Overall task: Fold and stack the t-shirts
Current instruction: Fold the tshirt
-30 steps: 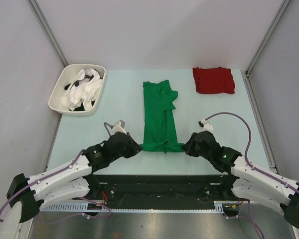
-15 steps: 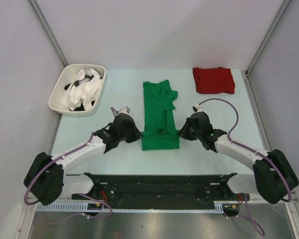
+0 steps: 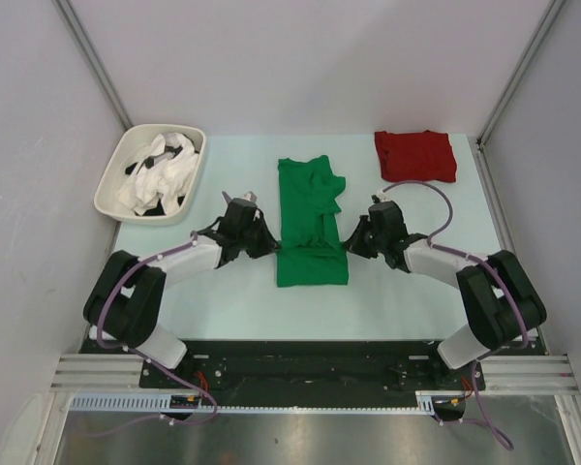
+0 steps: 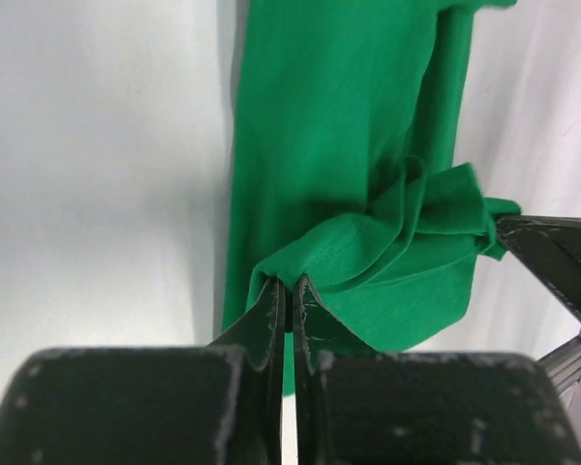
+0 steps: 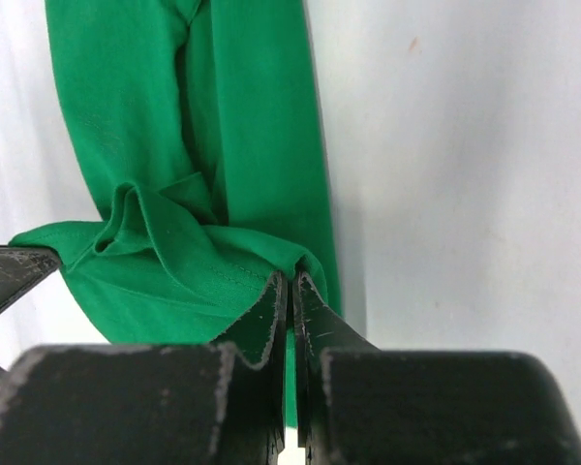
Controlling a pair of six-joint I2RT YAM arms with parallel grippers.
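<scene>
Running away from both arms, the green t-shirt (image 3: 310, 218) has its near hem pinched in closed jaws, left gripper (image 4: 289, 291) and right gripper (image 5: 292, 287) at opposite corners.

The right gripper (image 5: 290, 291) pinches a raised fold of the green t-shirt (image 5: 174, 145) above the pale table (image 5: 465, 194).

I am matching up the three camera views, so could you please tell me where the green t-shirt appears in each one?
Top external: the green t-shirt lies mid-table, between the left hand and right hand.
Left wrist: it fills the upper centre, its hem pinched at the fingertips.
Right wrist: upper left, hem pinched likewise.
Shared landmark: the lifted, bunched hem fold.
</scene>
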